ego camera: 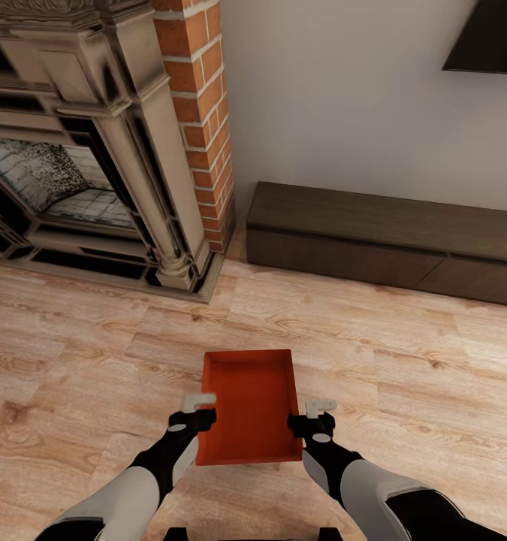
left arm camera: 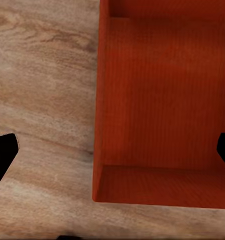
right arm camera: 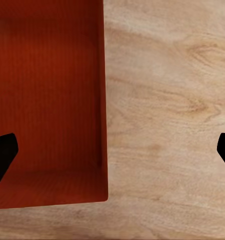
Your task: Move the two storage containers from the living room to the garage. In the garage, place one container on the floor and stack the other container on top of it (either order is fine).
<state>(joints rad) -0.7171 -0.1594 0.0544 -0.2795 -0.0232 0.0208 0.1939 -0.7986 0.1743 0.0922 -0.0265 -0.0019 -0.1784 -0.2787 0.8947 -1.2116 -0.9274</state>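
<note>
One orange-red storage container (ego camera: 249, 406) sits open side up on the light wood-plank floor of the living room, just in front of me. My left gripper (ego camera: 201, 409) is open and straddles the container's left long wall (left arm camera: 98, 115), one finger outside and one over the ribbed inside. My right gripper (ego camera: 318, 415) is open and straddles the right long wall (right arm camera: 104, 100) in the same way. Nothing is clamped between either pair of black fingertips (left arm camera: 2, 156) (right arm camera: 2, 156).
An ornate fireplace (ego camera: 80, 165) under a red brick chimney (ego camera: 200, 90) stands at the far left. A long dark low bench (ego camera: 388, 240) runs along the pale wall at the right, below the corner of a black TV (ego camera: 490, 37). Wood floor (ego camera: 403, 376) surrounds the container.
</note>
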